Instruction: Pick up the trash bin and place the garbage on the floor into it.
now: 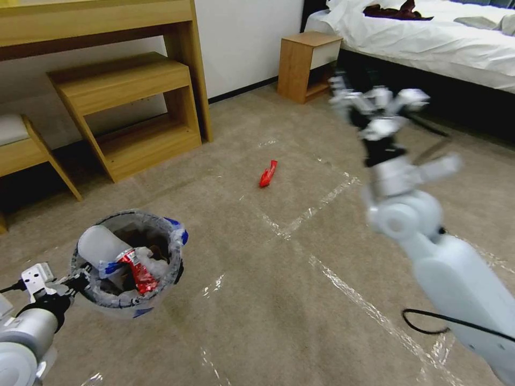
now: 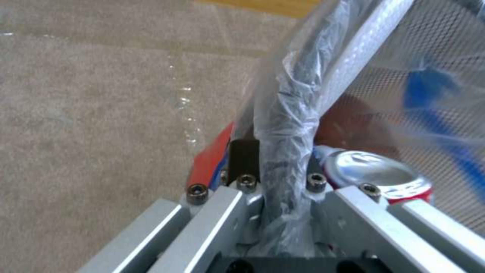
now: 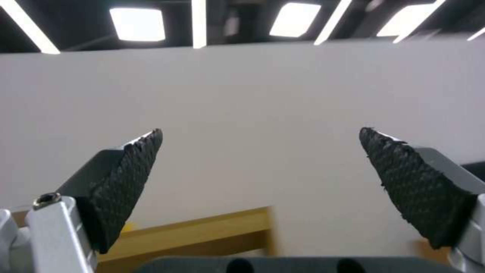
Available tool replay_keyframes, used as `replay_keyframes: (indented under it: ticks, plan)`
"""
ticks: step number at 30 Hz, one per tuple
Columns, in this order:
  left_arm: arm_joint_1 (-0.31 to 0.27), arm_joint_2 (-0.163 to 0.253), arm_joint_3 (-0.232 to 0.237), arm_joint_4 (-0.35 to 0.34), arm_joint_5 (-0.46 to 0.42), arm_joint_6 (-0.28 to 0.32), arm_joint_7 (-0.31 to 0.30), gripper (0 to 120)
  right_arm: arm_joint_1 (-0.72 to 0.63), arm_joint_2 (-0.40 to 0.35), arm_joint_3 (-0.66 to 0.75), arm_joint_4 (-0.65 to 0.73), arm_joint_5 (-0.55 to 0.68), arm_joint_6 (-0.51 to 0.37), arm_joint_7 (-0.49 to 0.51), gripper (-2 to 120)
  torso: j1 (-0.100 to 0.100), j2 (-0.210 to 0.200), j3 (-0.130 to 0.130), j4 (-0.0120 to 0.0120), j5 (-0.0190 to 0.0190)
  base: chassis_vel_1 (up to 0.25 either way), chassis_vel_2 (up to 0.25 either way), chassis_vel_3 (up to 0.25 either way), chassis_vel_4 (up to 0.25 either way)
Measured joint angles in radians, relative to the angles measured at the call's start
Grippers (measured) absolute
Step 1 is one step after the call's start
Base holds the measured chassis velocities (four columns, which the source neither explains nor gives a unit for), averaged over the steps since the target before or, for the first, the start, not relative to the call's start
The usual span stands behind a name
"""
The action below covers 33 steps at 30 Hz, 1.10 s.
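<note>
at the lower left of the head view the left gripper (image 1: pixel 75 281) is clamped on the rim of the trash bin (image 1: pixel 129 260), holding it clear of the floor (image 1: pixel 279 300); the left wrist view shows the bag-wrapped rim pinched between its jaws, with a red can (image 2: pixel 376 176) lying inside. the bin already holds a white cup-like piece and a red wrapper. farther up, near the frame's middle, one red wrapper (image 1: pixel 267 173) lies on the carpet, its long axis running up and slightly right, just left of a tape strip. the right gripper (image 1: pixel 375 107) hangs raised at the upper right, jaws spread wide and empty, aimed up at the wall in its own wrist view. the wrapper sits left of and below that gripper, and i judge the right arm the freer one to reach it. open carpet surrounds it; the wooden shelf unit (image 1: pixel 134 107) and the nightstand (image 1: pixel 306 64) stand well apart.
</note>
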Motion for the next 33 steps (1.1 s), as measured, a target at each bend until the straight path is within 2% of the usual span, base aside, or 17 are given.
replay_keyframes:
  ticks: [2, 4, 6, 12, 14, 16, 18, 21, 26, 33]
  plan:
    - [-0.001, 0.000, -0.001, -0.001, -0.001, 0.000, 0.000, 1, -0.154, 0.016, 0.152, 0.038, -0.052, 0.020, -0.012, 99, 0.000, 0.000, 0.000, -0.0002, 0.0001, 0.000, 0.000, 0.000, 0.000]
    - [-0.001, 0.000, -0.001, 0.000, -0.001, 0.000, -0.001, 1, -0.194, 0.025, 0.185, 0.050, -0.067, 0.025, -0.014, 99, 0.000, 0.000, 0.000, 0.0000, -0.0002, 0.000, 0.000, 0.000, 0.000]
    - [0.001, 0.000, -0.002, 0.005, -0.001, 0.000, -0.002, 1, -0.331, 0.058, 0.275, 0.085, -0.136, 0.030, -0.003, 99, 0.000, 0.000, 0.000, 0.0001, -0.0001, 0.000, 0.000, 0.000, 0.000]
    - [0.003, 0.001, -0.004, 0.011, -0.001, -0.002, -0.002, 1, -0.469, 0.095, 0.333, 0.109, -0.242, 0.028, 0.056, 100, 0.000, 0.000, 0.000, 0.0000, -0.0001, 0.000, 0.000, 0.000, 0.000]
    - [0.005, -0.002, -0.006, 0.011, 0.001, -0.004, -0.003, 1, -0.561, 0.129, 0.356, 0.114, -0.337, 0.029, 0.093, 100, 0.000, 0.000, 0.000, 0.0002, -0.0003, 0.000, 0.000, 0.000, 0.000]
    - [0.005, -0.003, -0.006, 0.011, 0.001, -0.004, -0.003, 1, -0.569, 0.132, 0.356, 0.114, -0.346, 0.029, 0.096, 100, 0.000, 0.000, 0.000, 0.0002, -0.0003, 0.000, 0.000, 0.000, 0.000]
    - [0.007, -0.011, -0.008, 0.001, 0.005, -0.005, -0.004, 1, -0.629, 0.171, 0.347, 0.087, -0.459, 0.028, 0.134, 100, 0.000, 0.000, 0.000, 0.0003, -0.0005, 0.000, 0.000, 0.000, 0.000]
    - [0.013, -0.017, -0.009, -0.008, 0.006, -0.005, -0.004, 1, -0.663, 0.208, 0.327, 0.061, -0.516, 0.011, 0.173, 99, 0.000, 0.000, 0.000, 0.0002, -0.0002, 0.000, 0.000, 0.000, 0.000]
    - [0.021, -0.028, -0.010, -0.017, 0.008, -0.007, -0.004, 1, -0.701, 0.263, 0.288, 0.034, -0.592, 0.010, 0.189, 100, 0.000, 0.000, 0.000, 0.0002, -0.0005, 0.000, 0.000, 0.000, 0.000]
    - [0.030, -0.029, -0.011, -0.021, 0.007, -0.007, -0.005, 1, -0.700, 0.289, 0.266, 0.024, -0.645, -0.001, 0.198, 99, 0.000, 0.000, 0.000, 0.0003, -0.0005, 0.000, 0.000, 0.000, 0.000]
